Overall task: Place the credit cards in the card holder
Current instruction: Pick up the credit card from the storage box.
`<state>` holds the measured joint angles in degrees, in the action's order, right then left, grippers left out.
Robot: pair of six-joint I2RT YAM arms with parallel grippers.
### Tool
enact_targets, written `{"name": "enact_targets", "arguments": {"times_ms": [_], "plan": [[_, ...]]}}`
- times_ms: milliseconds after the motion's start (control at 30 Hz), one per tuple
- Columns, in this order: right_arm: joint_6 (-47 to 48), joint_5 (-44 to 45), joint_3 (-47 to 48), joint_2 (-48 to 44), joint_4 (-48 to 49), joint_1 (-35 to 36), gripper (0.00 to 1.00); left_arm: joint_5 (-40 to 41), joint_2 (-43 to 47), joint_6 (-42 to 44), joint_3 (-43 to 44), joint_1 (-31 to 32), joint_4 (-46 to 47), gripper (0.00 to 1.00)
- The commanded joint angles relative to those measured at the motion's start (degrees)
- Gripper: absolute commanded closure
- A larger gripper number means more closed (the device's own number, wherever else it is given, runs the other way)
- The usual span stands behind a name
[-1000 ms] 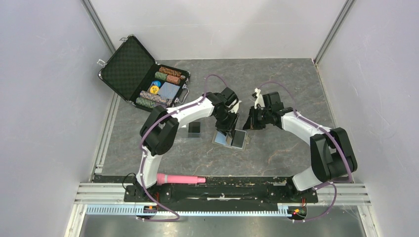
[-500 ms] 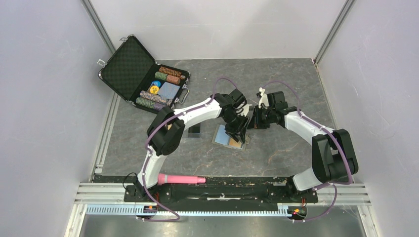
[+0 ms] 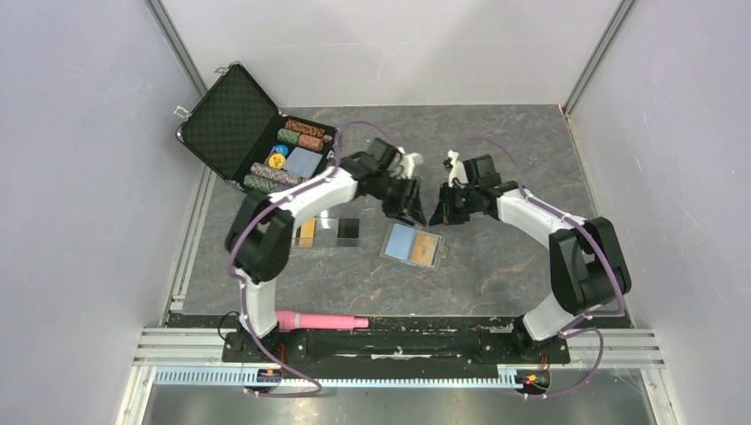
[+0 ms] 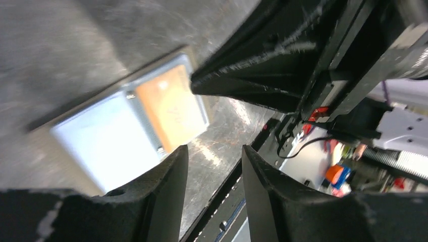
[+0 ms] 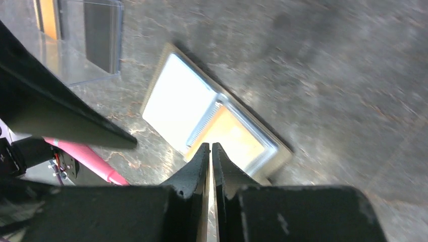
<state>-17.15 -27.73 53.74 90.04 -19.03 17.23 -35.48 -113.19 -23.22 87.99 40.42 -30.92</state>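
The card holder (image 3: 400, 240) lies open on the table, light blue inside, with an orange card (image 3: 426, 247) in its right half. It also shows in the left wrist view (image 4: 103, 143) and the right wrist view (image 5: 176, 103), with the orange card in each (image 4: 171, 108) (image 5: 234, 138). My left gripper (image 3: 410, 206) is open and empty, just behind the holder. My right gripper (image 3: 439, 216) is shut and empty, at the holder's back right. A black card (image 3: 349, 231) and another orange card (image 3: 306, 233) lie left of the holder.
An open black case of poker chips (image 3: 237, 122) stands at the back left. A pink cylinder (image 3: 323, 320) lies by the near edge. The two grippers are close together, and the left finger (image 5: 50, 113) shows in the right wrist view.
My left gripper was down over the holder with an orange card. It has let go, opened, and pulled back and left. The card now lies in the holder. The right gripper shifted slightly left.
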Motion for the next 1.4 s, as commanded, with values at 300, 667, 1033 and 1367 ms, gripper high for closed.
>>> {"name": "enact_targets", "arguments": {"times_ms": [300,667,1033,1367], "plan": [[-7.0,-5.6,17.3,13.8,3.6,14.0,0.84,1.2,19.2,-3.8,-21.5,-26.6,3.4,0.47],[-14.5,-11.2,21.6,20.6,8.0,18.8,0.59,19.2,15.4,7.1,-18.4,-25.4,-11.1,0.49],[-17.0,-11.9,24.4,26.4,8.7,21.1,0.69,22.8,8.2,6.4,-17.9,-21.7,-8.8,0.55],[-16.8,-11.9,24.8,27.3,8.2,21.1,0.82,21.6,6.2,6.3,-16.0,-18.9,-8.7,0.91]]}}
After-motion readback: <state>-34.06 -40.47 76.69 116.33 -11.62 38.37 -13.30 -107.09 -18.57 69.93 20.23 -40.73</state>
